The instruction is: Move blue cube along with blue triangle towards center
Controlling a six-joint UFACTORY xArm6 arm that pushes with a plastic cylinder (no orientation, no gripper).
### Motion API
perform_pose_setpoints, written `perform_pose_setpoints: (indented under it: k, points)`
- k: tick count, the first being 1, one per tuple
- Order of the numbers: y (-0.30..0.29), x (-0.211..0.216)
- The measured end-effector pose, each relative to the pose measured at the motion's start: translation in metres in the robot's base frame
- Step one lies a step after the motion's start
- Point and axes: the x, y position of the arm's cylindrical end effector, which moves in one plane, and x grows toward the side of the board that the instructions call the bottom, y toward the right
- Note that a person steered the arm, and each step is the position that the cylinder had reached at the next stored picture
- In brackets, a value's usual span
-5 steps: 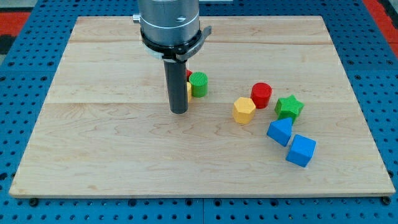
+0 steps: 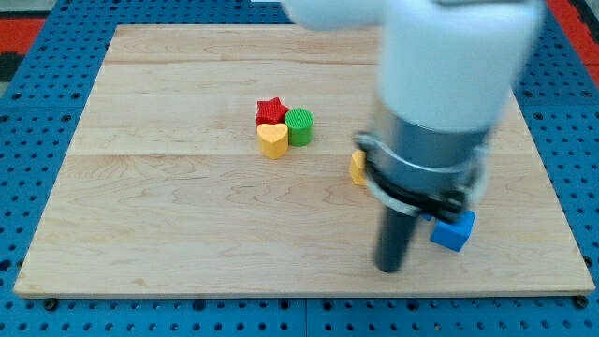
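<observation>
My tip (image 2: 389, 269) touches the board near the view's bottom, right of the middle. The blue cube (image 2: 456, 231) sits just to the tip's right, partly hidden by the arm. The blue triangle is hidden behind the arm. The arm's blurred body covers much of the view's right side.
A red star (image 2: 270, 111), a green cylinder (image 2: 300, 125) and a yellow heart (image 2: 272, 140) cluster left of the board's middle. A sliver of a yellow block (image 2: 357, 168) shows at the arm's left edge. The wooden board (image 2: 168, 215) lies on a blue pegboard.
The arm has swung from the board's upper middle down to the lower right. It now hides the red cylinder, green star and blue triangle, and uncovers the red star and yellow heart.
</observation>
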Motion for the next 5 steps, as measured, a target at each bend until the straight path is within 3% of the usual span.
perform_pose_setpoints:
  k: [1, 2, 5]
  points:
    - [0.089, 0.006]
    - [0.133, 0.0]
    - [0.032, -0.043]
